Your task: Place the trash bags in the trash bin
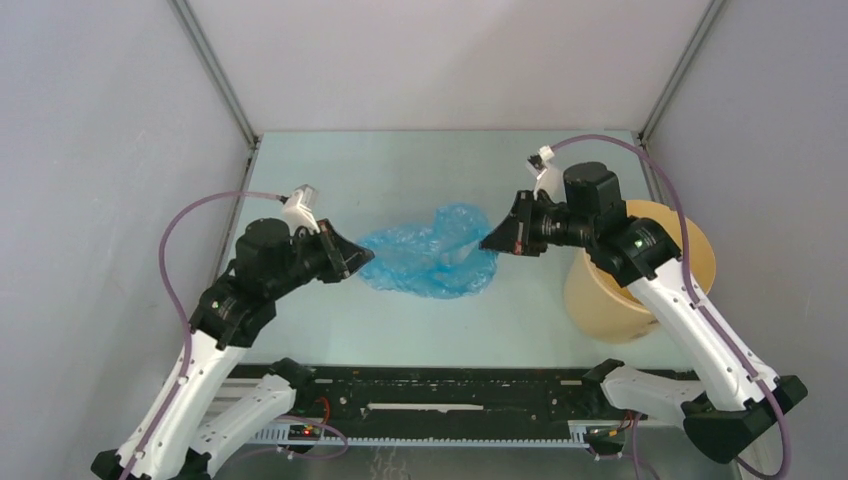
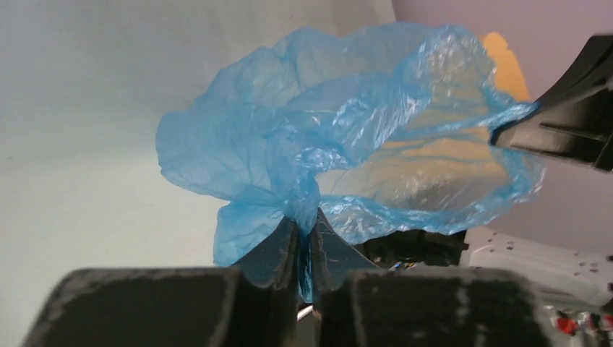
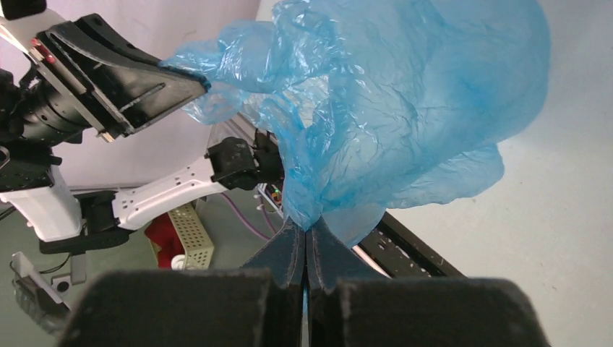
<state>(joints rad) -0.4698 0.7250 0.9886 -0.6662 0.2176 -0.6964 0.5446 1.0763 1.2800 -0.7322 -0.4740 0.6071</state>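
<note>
The light-blue trash bag (image 1: 432, 252) hangs stretched between my two grippers over the middle of the table. My left gripper (image 1: 366, 257) is shut on the bag's left edge; the film bunches between its jaws in the left wrist view (image 2: 307, 220). My right gripper (image 1: 487, 243) is shut on the bag's right edge, pinched in the right wrist view (image 3: 307, 225). The bag (image 2: 325, 137) is opened out towards the left wrist camera. The tan trash bin (image 1: 640, 275) stands at the right, partly hidden behind my right arm, and shows through the film (image 2: 506, 69).
Grey walls close in the table (image 1: 400, 170) on the left, back and right. A black rail (image 1: 440, 385) runs along the near edge between the arm bases. The bin stands close to the right wall.
</note>
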